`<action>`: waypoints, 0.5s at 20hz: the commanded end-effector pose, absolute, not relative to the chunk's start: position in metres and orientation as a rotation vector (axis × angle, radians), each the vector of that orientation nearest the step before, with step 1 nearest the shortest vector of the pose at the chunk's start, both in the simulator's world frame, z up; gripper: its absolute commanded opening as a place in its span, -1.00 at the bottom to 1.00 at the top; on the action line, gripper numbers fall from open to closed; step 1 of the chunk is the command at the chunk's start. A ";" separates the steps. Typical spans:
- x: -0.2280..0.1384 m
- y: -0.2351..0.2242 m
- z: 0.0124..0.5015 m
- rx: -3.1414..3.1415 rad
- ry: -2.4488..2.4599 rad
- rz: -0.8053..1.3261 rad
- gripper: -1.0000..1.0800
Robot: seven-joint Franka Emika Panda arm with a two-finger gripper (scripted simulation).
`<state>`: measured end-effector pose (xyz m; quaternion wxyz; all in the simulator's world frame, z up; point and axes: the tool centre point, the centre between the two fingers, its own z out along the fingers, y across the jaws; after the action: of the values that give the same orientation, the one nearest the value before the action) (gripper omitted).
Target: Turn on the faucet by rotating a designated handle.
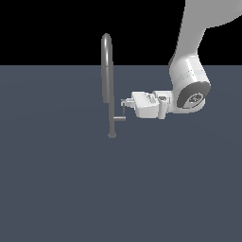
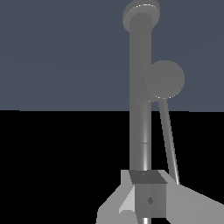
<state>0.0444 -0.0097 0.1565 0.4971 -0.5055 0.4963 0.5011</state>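
Note:
The faucet (image 1: 111, 94) is a tall slim grey tap with a high arched spout (image 1: 107, 40) and a small round base (image 1: 112, 135). The handle (image 1: 121, 116) is a short stub off the lower stem that ends in a thin upright rod. My gripper (image 1: 124, 102) lies level and comes in from the exterior view's right. Its tips are at the top of the rod. The fingers look closed together with nothing between them. In the wrist view the stem (image 2: 141, 87) runs straight ahead. The handle's round stub end (image 2: 164, 78) and rod (image 2: 168, 140) run beside my gripper (image 2: 146, 203).
The faucet stands on a flat dark blue-grey floor (image 1: 56, 189). My white arm (image 1: 189, 85) reaches down from the exterior view's upper right. Nothing else is in view.

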 end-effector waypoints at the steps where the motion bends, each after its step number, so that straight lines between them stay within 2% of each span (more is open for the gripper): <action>1: 0.036 -0.010 0.156 -1.223 1.201 1.219 -1.00; 8: 0.014 -0.011 0.155 -1.223 1.200 1.221 -1.00; 10: 0.021 -0.010 0.158 -1.228 1.196 1.207 -1.00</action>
<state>0.0217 -0.0100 0.1583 0.4990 -0.5078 0.4942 0.4988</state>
